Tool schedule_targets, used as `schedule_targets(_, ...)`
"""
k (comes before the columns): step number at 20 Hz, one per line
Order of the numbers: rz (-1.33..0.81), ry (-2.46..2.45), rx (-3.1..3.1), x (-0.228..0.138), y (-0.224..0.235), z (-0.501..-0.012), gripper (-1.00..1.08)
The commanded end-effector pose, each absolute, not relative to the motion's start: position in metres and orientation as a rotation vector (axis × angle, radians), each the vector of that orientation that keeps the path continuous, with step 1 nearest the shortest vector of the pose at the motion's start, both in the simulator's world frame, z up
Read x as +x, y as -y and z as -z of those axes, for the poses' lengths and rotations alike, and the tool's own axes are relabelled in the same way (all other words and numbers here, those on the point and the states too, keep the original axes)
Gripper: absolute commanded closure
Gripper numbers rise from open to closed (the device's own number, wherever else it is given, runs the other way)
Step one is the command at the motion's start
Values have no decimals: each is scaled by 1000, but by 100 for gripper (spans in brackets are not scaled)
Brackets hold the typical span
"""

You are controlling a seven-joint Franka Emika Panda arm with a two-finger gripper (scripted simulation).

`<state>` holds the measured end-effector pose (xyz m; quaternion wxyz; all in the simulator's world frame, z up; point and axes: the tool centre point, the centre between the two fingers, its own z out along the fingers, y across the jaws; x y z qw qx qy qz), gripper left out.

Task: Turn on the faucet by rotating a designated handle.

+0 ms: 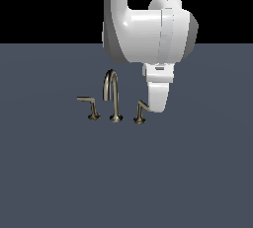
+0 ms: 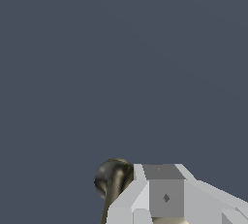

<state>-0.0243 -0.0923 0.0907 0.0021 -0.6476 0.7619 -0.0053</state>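
Note:
The faucet [image 1: 113, 96] stands mid-floor, with a tall arched spout between two lever handles. The handle [image 1: 141, 112] is the one on the exterior view's right. Its bar slopes down toward the right, and the bar's tip is hidden behind my gripper [image 1: 157, 106]. The gripper hangs straight down and is pressed against that bar. Its fingers show as one white mass with no gap, so it looks shut and holds nothing. In the wrist view the handle's dark rounded post [image 2: 113, 177] sits right beside the gripper [image 2: 164, 196].
The twin handle [image 1: 91, 107], its bar pointing to the exterior view's left, stands on the other side of the spout. The flat dark grey floor [image 1: 197, 172] spreads all around. My white arm [image 1: 148, 29] comes down from above.

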Motion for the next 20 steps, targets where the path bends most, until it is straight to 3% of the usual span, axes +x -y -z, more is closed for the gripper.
schedule_targets(1,7,-2377,-2049,-30,74,-91,108)
schedule_targets(7,0,-2374,-2057,-44,47,-91,108)
schedule_targets(9,11,-2415,-2014,-43,72,-91,108)
schedule_targets(20,0,-2374,-2057,-23,7,-91,108)
